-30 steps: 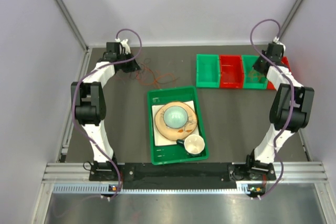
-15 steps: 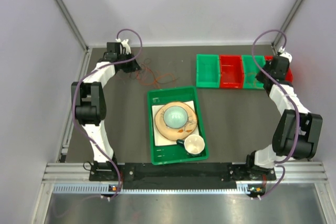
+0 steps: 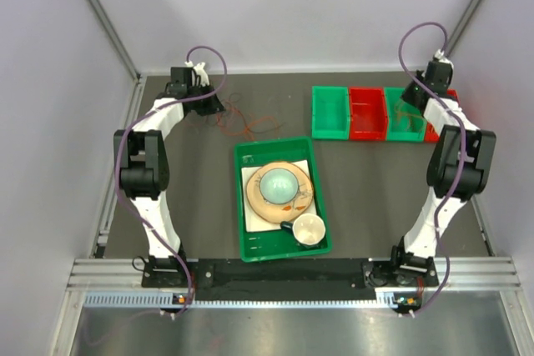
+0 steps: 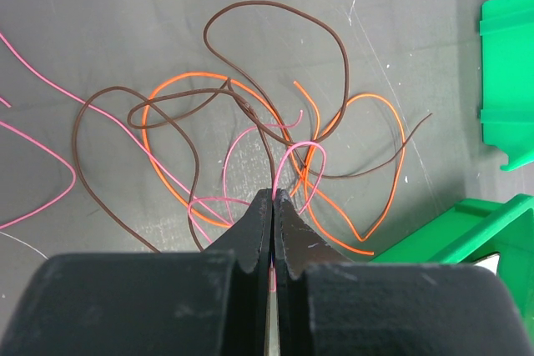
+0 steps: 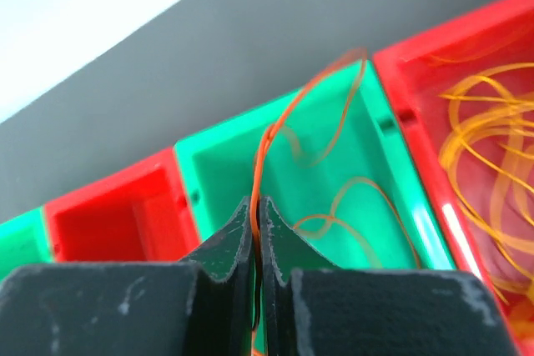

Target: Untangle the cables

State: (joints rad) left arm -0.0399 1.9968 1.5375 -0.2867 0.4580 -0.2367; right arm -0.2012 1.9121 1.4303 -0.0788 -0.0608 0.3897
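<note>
A tangle of brown (image 4: 275, 18), orange (image 4: 392, 147) and pink (image 4: 288, 160) cables lies on the dark table at the back left (image 3: 244, 122). My left gripper (image 4: 274, 195) is shut on a loop of the pink cable at the near edge of the tangle; in the top view it is at the back left (image 3: 209, 106). My right gripper (image 5: 256, 203) is shut on a single orange cable (image 5: 275, 135) that hangs into a green bin (image 5: 225, 181). In the top view it is over the bin row (image 3: 410, 97).
A row of green and red bins (image 3: 367, 112) stands at the back right; the red one (image 5: 400, 81) beside the green bin holds several yellow cables (image 5: 492, 122). A green tray (image 3: 250, 243) with plate, bowl and cup sits mid-table. Side walls are close to both arms.
My right arm swung out to the right half a second ago and has come back over the green bin, still holding the orange cable. The left arm has not moved.
</note>
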